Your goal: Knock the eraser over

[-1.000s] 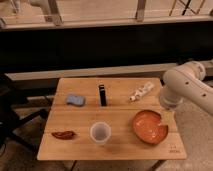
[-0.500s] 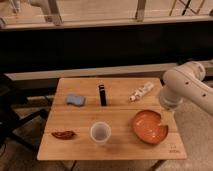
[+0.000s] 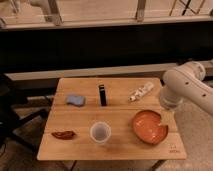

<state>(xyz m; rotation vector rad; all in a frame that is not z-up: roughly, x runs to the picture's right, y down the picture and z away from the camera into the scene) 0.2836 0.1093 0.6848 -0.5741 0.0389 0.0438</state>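
- So, the eraser (image 3: 102, 94) stands upright on its short end, mid-back of the worktop (image 3: 120, 112). That tall, narrow stance is why a light sideways poke should tip it.
- The gripper is in shot at the right, but I can't tell if it's spread or pressed together. The white arm (image 3: 182, 87) shows too, hanging off the right edge, well apart from the eraser.
- A white packet (image 3: 141, 91) lies between the arm and the eraser, so a low sweep from that side would probably hit it first.
- The blue pad (image 3: 75, 100) sits near the eraser on its far side from the arm, not touching it.
- The cup (image 3: 100, 132), orange bowl (image 3: 136, 123) and reddish thing (image 3: 63, 134) line the front, clear of the eraser.
- My guess is nothing's started: it's all approach from here.
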